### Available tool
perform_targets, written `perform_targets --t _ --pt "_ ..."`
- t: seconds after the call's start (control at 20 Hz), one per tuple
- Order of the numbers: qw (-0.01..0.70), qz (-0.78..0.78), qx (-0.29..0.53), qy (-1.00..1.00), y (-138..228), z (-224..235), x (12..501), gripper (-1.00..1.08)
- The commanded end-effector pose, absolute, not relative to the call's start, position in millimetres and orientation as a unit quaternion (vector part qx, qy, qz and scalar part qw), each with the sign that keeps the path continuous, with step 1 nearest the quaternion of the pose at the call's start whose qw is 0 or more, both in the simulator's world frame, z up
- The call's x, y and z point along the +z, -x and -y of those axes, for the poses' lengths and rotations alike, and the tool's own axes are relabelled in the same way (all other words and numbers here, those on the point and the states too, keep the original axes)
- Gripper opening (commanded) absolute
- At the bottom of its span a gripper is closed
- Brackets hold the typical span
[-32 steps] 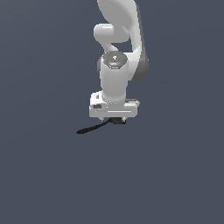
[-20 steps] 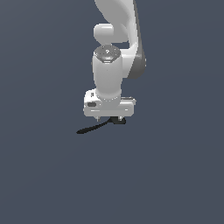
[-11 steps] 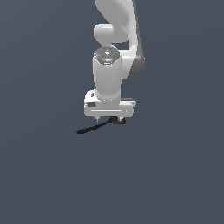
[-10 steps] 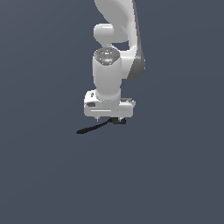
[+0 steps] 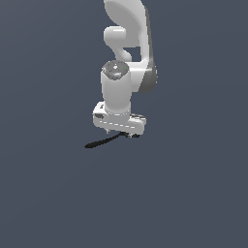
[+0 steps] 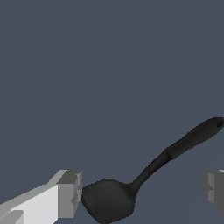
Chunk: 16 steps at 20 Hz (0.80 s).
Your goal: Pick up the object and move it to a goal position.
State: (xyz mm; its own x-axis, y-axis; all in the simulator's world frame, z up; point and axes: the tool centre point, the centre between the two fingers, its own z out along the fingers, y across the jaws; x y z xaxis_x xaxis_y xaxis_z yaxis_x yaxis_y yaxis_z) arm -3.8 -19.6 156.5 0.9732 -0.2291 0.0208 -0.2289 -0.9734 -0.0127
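Note:
The object is a flat black spoon-like utensil lying on the dark grey floor, its handle pointing toward the exterior view's left. In the wrist view the spoon lies between my fingers, with its oval bowl close beside one fingertip and its handle reaching toward the other fingertip. My gripper is open and straddles the spoon. I cannot tell whether the near finger touches the bowl. In the exterior view the gripper sits low over the spoon's bowl end, its fingertips mostly hidden under the white hand.
The white arm rises straight up behind the hand. A plain dark grey floor surrounds the spoon, with no other objects in view.
The hand has shifted slightly toward the exterior view's left and sunk a little. The spoon has not moved.

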Motion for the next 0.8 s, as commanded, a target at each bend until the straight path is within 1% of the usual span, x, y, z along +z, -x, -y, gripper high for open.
perform_targets --t 0.0,0.75 --pt "0.006 -0.152 -0.009 0.988 8 22 148 1.00" --pt "0.007 -0.376 -0.001 0.926 36 41 99 1.00"
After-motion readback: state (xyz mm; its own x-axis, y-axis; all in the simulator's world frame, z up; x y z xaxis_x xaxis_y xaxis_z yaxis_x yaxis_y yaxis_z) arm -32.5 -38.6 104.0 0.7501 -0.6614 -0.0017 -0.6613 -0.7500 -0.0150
